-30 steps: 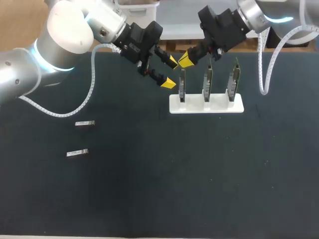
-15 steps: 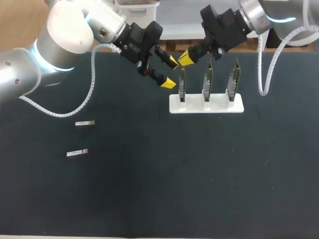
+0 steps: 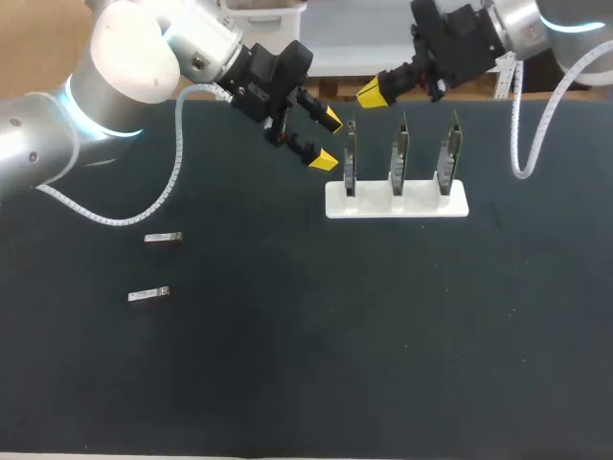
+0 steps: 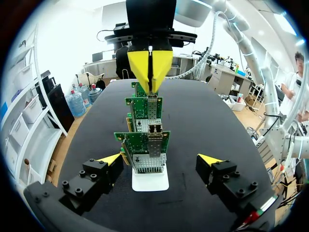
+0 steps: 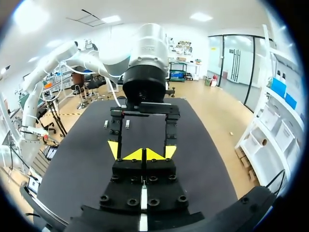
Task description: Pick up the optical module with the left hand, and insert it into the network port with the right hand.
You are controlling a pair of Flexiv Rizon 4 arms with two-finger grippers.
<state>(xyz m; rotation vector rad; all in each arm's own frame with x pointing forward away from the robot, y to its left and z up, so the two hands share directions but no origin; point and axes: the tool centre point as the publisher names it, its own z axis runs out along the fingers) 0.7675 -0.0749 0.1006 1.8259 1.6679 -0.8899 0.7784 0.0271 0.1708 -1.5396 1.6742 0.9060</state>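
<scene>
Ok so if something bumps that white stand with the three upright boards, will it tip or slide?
Pushed low, it probably slides: the white stand looks flat and wide on the table. The boards rise tall and thin from it, so a push near their tops might rock it or flex them.

Head camera looks down on the whole table (image 3: 287, 383); both wrist cameras, close above it, face each other.
</scene>
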